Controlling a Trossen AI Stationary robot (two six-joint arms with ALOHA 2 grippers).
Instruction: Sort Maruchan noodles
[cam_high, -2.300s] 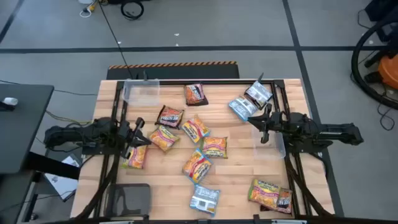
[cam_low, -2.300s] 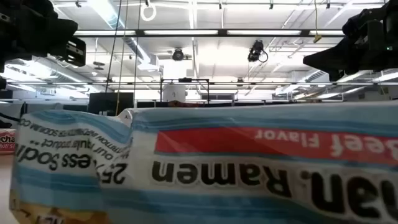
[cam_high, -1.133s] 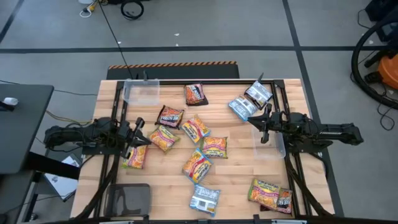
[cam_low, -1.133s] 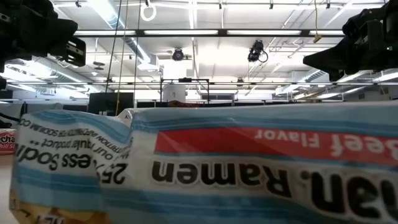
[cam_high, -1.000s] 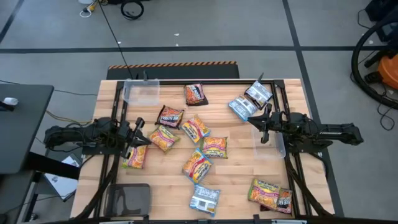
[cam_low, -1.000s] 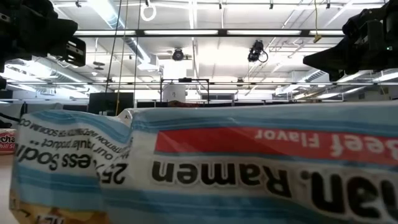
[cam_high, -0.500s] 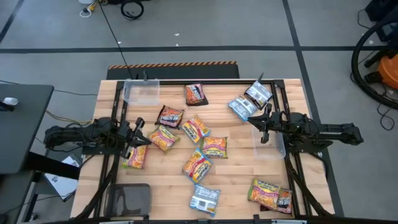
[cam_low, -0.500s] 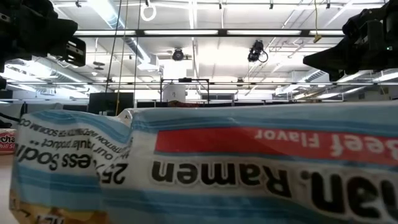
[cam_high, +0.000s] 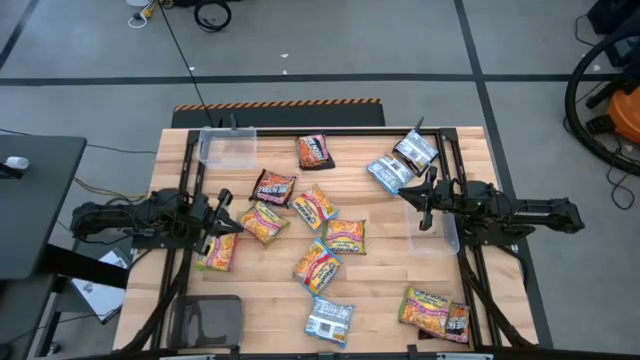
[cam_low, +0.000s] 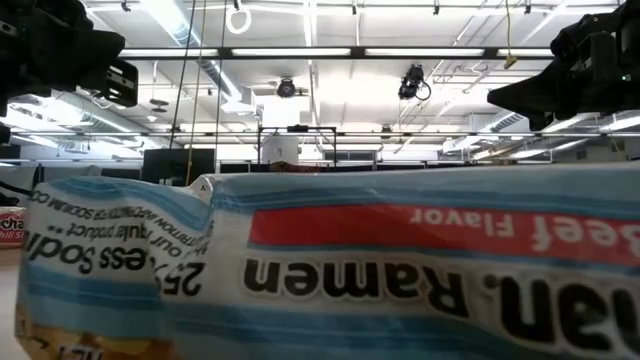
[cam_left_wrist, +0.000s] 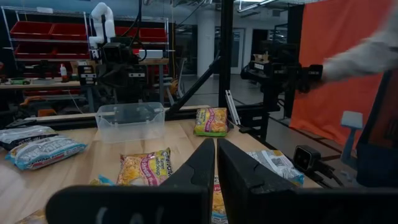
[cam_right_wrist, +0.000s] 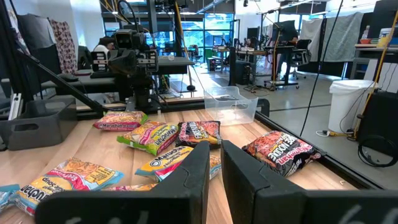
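Inspection of the high view, left to right. The left hand (cam_high: 222, 212) sits at the frame's left-centre over the light wooden bench (cam_high: 390, 275), fingers nearly together and holding nothing; the left wrist view confirms only a thin gap between its fingers (cam_left_wrist: 199, 171). An orange-yellow crinkly plastic noodle packet (cam_high: 218, 251) lies just below that hand, and a second orange-yellow packet (cam_high: 264, 222) lies just to its right, long axis slanting down to the right across the frame. This second packet appears the nearest candidate, and the left arm is clearly the closer one to it. Toward centre lie a dark brown-black packet (cam_high: 273, 187), another dark packet (cam_high: 314, 151) higher up, and further orange-yellow packets scattered mid-frame; a light blue-silver packet (cam_high: 328, 320) rests at bottom centre. The right hand (cam_high: 418, 195) sits right of centre, fingers likewise close together and empty, with two blue-silver packets (cam_high: 400, 162) just above it. Containers: a clear plastic rectangular bin (cam_high: 228, 147) at upper left appears empty; a second clear bin (cam_high: 440, 232) below the right hand shows nothing inside. Judged: sorting has barely begun.
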